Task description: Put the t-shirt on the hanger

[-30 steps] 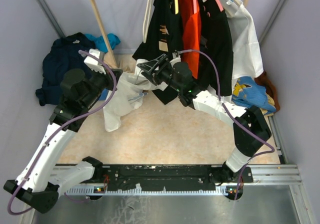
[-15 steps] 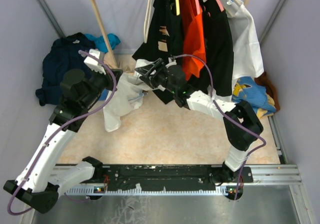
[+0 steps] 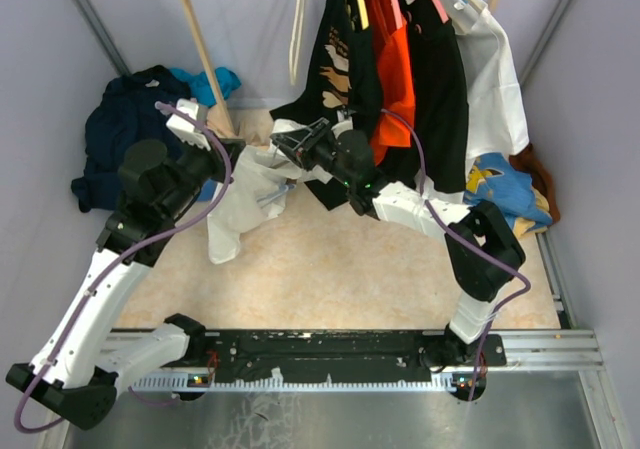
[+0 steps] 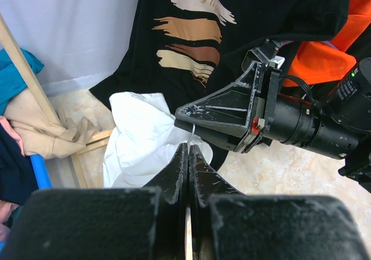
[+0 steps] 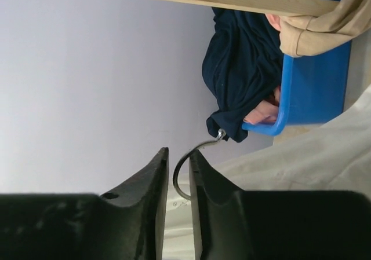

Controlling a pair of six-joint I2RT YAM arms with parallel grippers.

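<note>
Silver wire of the hanger (image 5: 175,176) sat between my right pincer's (image 5: 178,152) close-set jaws, grip impossible to tell; my left pincer (image 4: 186,150) was clamped on it. The t-shirt (image 3: 240,194) draped at 7 o'clock from them.

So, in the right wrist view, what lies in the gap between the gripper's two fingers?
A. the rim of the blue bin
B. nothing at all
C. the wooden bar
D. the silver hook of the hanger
D: the curved silver wire hook of the hanger runs down into the narrow gap between the two fingers of the right gripper.
</note>
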